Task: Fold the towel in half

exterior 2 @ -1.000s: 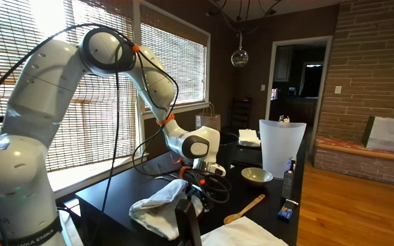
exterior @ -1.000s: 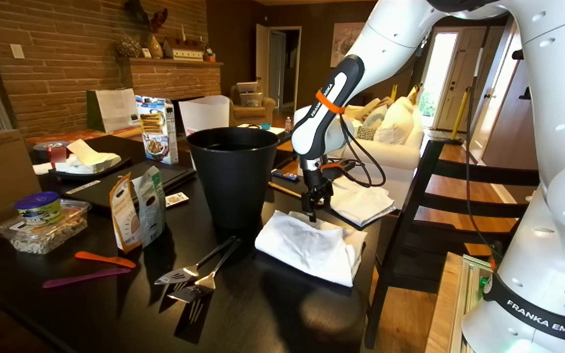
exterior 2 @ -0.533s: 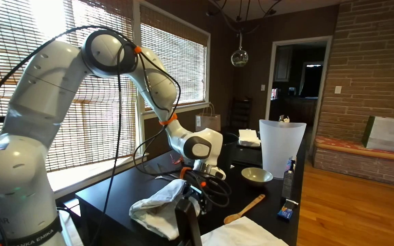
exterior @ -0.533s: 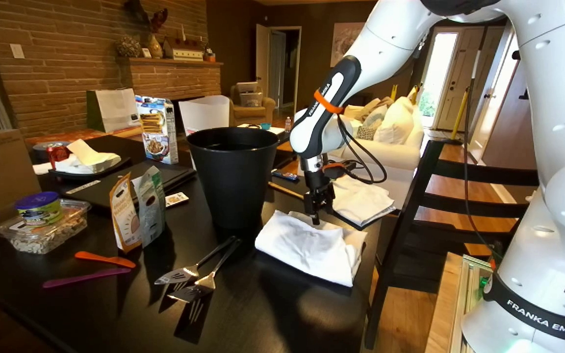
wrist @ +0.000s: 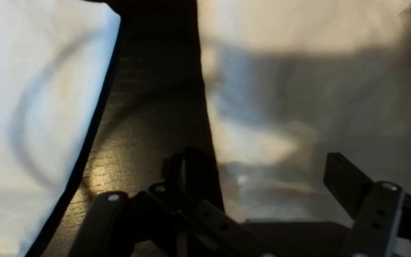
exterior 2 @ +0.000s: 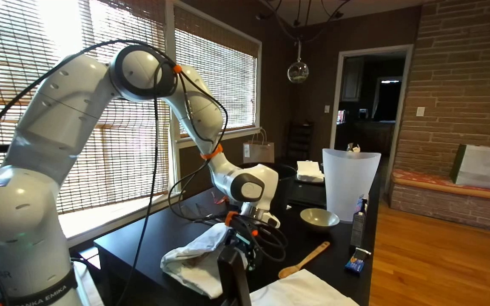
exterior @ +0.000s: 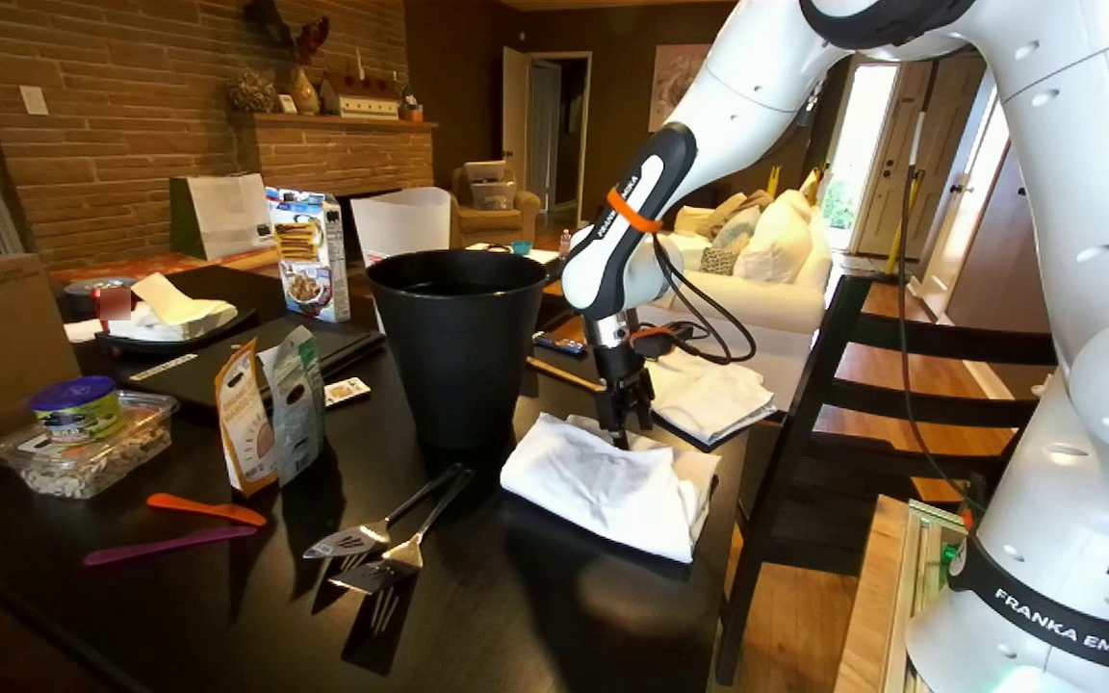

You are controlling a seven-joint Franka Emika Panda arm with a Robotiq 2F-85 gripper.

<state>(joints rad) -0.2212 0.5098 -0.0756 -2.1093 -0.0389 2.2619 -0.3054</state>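
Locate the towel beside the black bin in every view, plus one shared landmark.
In an exterior view: towel right of the black bin.
In an exterior view: towel below and left of centre.
In the wrist view: towel across much of the right half.
Landmark: the other white cloth, in all three views.

The white, roughly rectangular cloth towel (exterior: pixel 598 486) lay loosely folded and creased on the black wood-grain tabletop (exterior: pixel 492 621).
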